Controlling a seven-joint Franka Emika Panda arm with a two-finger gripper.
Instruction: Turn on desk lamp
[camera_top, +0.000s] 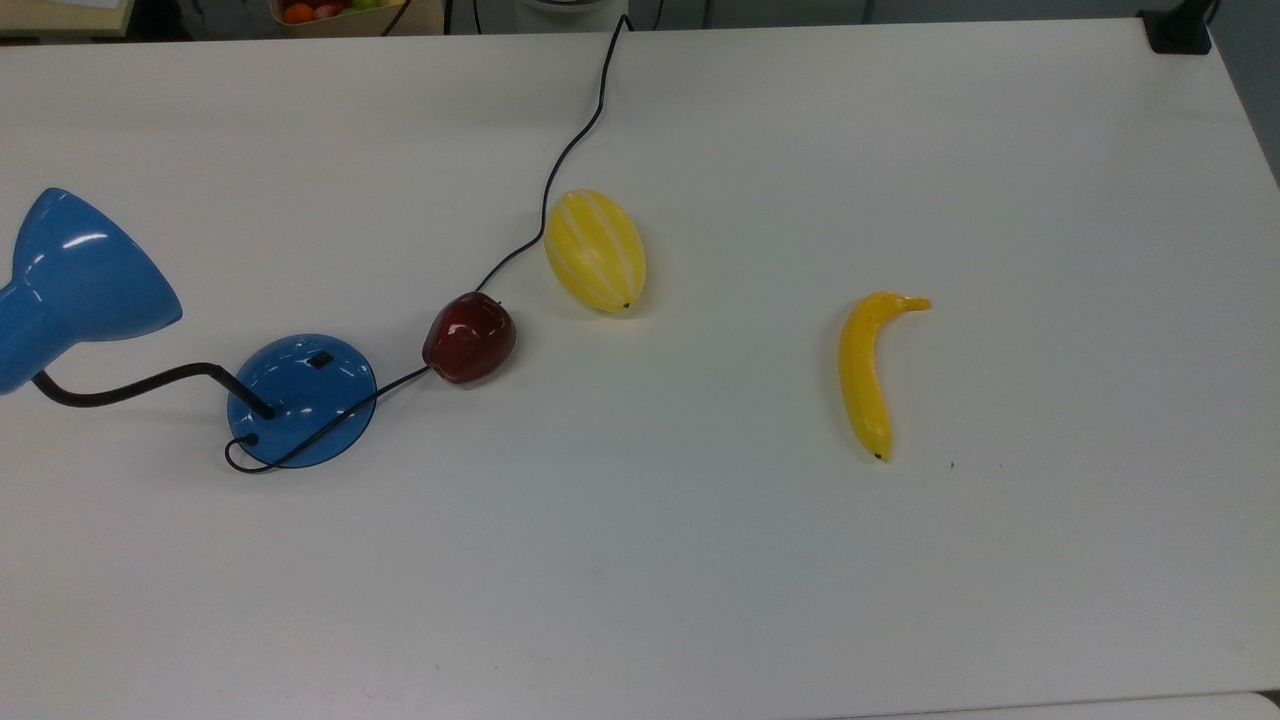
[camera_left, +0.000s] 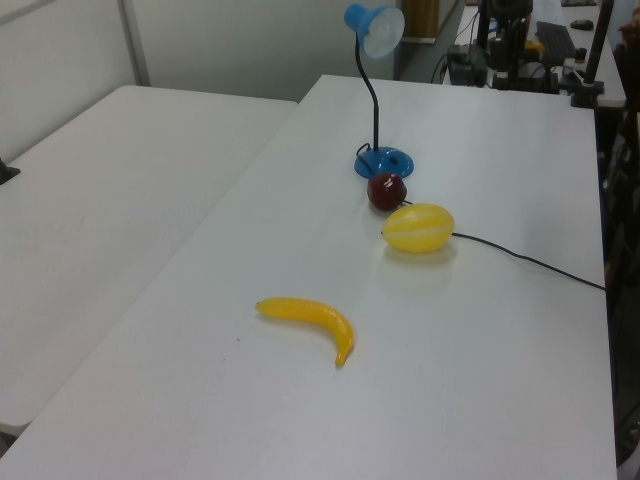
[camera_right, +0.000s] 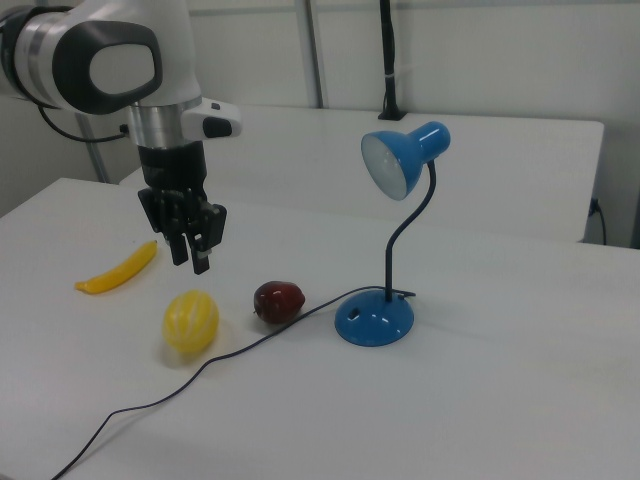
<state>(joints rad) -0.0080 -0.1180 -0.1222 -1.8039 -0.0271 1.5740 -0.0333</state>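
The desk lamp stands on the white table (camera_top: 700, 560). Its round blue base (camera_top: 300, 400) carries a small black switch (camera_top: 319, 359), and the black neck bends to the blue cone shade (camera_top: 80, 280). The left view has the base (camera_left: 383, 161) under the shade (camera_left: 375, 25). The right view has the base (camera_right: 373, 320) and the shade (camera_right: 400, 160), with no glow that I can see. My gripper (camera_right: 190, 260) hangs above the table, well to the right view's left of the lamp. It holds nothing.
A dark red apple (camera_top: 469, 337) lies on the lamp's black cord (camera_top: 570, 150), next to the base. The striped yellow melon (camera_top: 595, 250) lies beyond it and a banana (camera_top: 865, 375) farther to the top view's right. A second table (camera_left: 90, 200) adjoins.
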